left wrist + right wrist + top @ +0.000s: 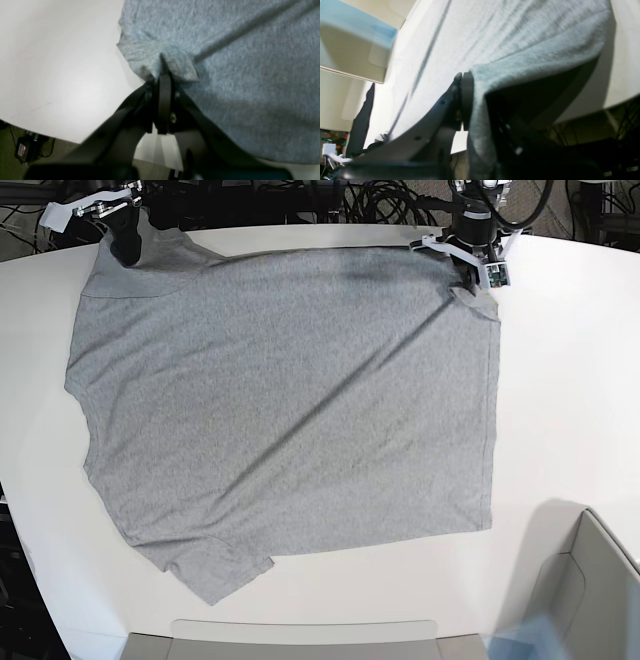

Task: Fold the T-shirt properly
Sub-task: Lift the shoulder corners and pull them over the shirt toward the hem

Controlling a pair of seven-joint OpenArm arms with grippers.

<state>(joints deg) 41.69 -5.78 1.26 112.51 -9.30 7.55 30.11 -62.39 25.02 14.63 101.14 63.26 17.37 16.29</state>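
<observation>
The heather-grey T-shirt (290, 400) lies spread flat on the white table (570, 400), plain side up, with one sleeve pointing to the near edge. In the base view my left gripper (468, 280) sits at the shirt's far right corner and my right gripper (125, 245) at its far left corner. The left wrist view shows the left gripper (163, 75) shut on a bunched fold of the T-shirt (250, 62). In the right wrist view the right gripper (470, 77) is shut on the edge of the T-shirt (520, 37), and cloth hangs down over one finger.
A pale open box (590, 580) stands at the near right corner of the table, also seen as the box (352, 50) in the right wrist view. A grey tray (300, 640) lies along the near edge. Cables (300, 195) run behind the far edge.
</observation>
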